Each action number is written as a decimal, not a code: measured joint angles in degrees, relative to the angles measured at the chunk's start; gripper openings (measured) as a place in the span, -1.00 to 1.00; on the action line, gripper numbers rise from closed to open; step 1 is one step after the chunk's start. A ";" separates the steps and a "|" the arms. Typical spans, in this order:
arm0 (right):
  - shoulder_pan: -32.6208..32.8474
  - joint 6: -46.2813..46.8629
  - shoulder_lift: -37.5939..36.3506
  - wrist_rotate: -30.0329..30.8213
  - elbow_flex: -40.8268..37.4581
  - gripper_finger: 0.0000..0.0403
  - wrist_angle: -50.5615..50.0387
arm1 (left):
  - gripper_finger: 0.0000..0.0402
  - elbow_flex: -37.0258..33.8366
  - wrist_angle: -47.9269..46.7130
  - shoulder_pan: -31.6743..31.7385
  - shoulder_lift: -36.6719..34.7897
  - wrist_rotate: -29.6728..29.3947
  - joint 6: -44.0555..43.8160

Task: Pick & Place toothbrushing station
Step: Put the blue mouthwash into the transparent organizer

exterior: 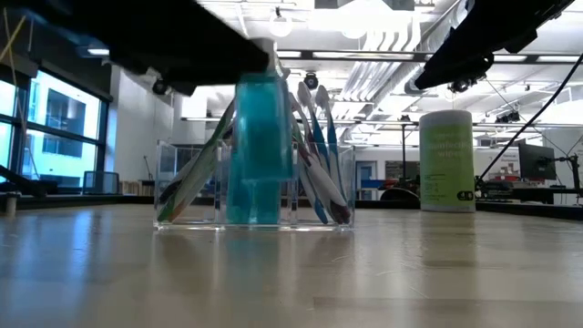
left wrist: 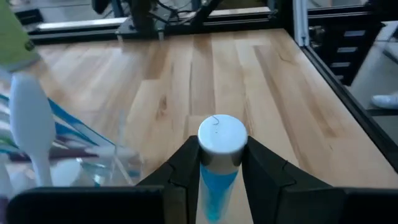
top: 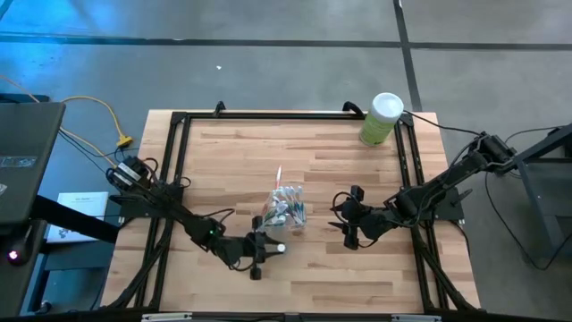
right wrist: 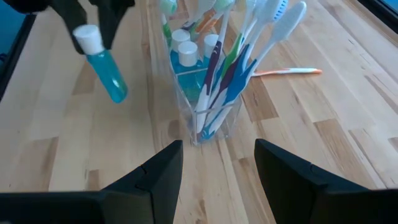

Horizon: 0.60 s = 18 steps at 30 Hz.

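Observation:
The clear holder stands mid-table on its base, filled with pastel toothbrushes and white-capped tubes. My left gripper is just on the near side of the holder, shut on a blue tube with a white cap; the same tube shows in the right wrist view. My right gripper waits open to the right of the holder, with nothing between its fingers. In the low view the tube hangs in front of the holder. My left gripper pinches the tube by its white cap between the two fingers. The fingers come nearly level from the table's left and lie across the tube. The tube hangs cap up and a little tilted, its lower end clear of the table.
One orange toothbrush lies flat on the table just beyond the holder's far side. A tall green canister with a white lid stands at the far right corner. A black frame runs around the wooden tabletop.

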 joint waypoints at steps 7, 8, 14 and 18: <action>0.00 -0.31 0.00 -0.04 0.00 -0.05 -1.15 | -0.58 8.29 -3.91 0.16 -0.51 -14.27 5.87; 0.00 -0.31 0.00 -0.07 0.00 -0.05 -1.46 | -0.58 9.08 -3.95 0.60 -0.51 -15.69 5.85; 0.00 -1.55 0.00 -1.23 0.00 -0.05 -2.63 | -0.58 10.40 -4.34 2.77 -0.51 -17.56 2.16; 0.00 -1.79 0.00 -1.33 0.00 -0.05 -2.77 | -0.58 10.42 -7.63 3.52 -0.51 -19.70 -0.84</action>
